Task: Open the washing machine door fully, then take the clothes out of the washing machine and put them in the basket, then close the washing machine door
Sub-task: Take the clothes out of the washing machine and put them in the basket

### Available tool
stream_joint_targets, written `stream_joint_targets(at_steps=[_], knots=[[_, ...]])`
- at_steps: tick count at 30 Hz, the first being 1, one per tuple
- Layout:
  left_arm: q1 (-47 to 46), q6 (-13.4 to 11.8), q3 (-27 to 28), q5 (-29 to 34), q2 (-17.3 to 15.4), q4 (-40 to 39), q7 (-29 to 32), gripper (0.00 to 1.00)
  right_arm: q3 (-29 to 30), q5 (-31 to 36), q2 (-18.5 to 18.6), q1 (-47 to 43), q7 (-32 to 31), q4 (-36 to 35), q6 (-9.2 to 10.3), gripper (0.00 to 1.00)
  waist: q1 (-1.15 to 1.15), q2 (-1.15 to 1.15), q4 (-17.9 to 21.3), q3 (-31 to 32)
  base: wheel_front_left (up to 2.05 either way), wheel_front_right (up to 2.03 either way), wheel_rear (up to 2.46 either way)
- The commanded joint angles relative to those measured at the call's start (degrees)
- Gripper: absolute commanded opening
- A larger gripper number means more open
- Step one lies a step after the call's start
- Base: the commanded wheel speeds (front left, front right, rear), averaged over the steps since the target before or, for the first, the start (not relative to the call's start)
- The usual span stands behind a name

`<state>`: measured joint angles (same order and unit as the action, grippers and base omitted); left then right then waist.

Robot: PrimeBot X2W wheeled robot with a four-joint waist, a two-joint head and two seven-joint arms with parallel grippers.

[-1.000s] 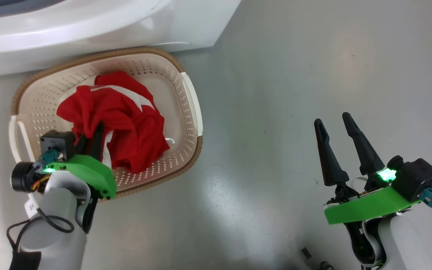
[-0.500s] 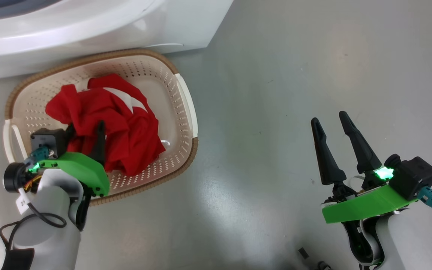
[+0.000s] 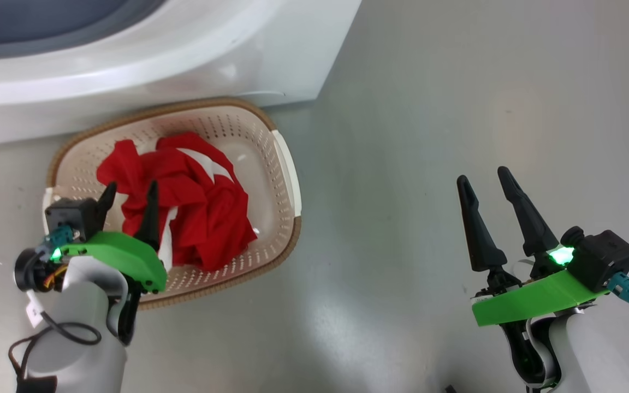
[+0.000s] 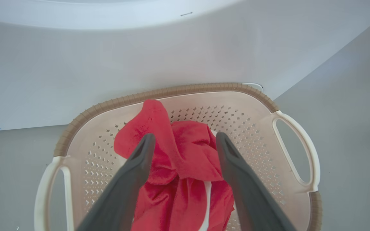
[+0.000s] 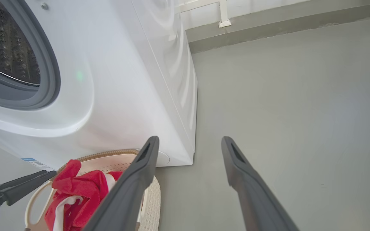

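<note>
The red clothes (image 3: 200, 207) with white trim lie bunched in the cream basket (image 3: 249, 142), which stands on the floor against the white washing machine (image 3: 183, 54). My left gripper (image 3: 132, 188) hangs open just above the pile's near-left side. In the left wrist view its two fingers straddle the clothes (image 4: 185, 160) without pinching them. My right gripper (image 3: 483, 176) is open and empty over the bare floor far to the right. The right wrist view shows the machine's grey gasket (image 5: 48, 64) and steel drum (image 5: 5, 48) uncovered. The washing machine door is out of view.
Grey floor (image 3: 402, 109) stretches to the right of the basket and the machine. The machine's front corner (image 5: 193, 157) stands just behind the basket's brown rim (image 5: 108, 154). A wall base (image 5: 268, 29) runs along the far side.
My left gripper has gone from shut on the red clothes to open, letting them go into the basket. The head view has shifted a little. The right arm has held still.
</note>
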<state>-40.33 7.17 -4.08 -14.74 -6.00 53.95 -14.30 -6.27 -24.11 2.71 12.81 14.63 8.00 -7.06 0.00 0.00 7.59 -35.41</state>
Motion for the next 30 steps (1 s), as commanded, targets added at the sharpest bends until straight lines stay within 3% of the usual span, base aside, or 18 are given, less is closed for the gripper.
stream_joint_targets(at_steps=[1,30], knots=[[2.6,0.3,1.7,-0.3,-1.3,-1.7,-0.7,1.00,-1.0,0.4,0.2,-2.1,0.4,-0.9,-0.43,1.00,0.00,0.00,-1.0,2.4,0.00,0.00,0.00],[20.0,0.3,5.7,1.6,1.5,-21.1,-0.7,1.00,0.6,1.9,0.8,-10.7,0.4,1.8,-0.43,1.00,0.00,0.00,-5.3,22.1,0.00,0.00,0.00]])
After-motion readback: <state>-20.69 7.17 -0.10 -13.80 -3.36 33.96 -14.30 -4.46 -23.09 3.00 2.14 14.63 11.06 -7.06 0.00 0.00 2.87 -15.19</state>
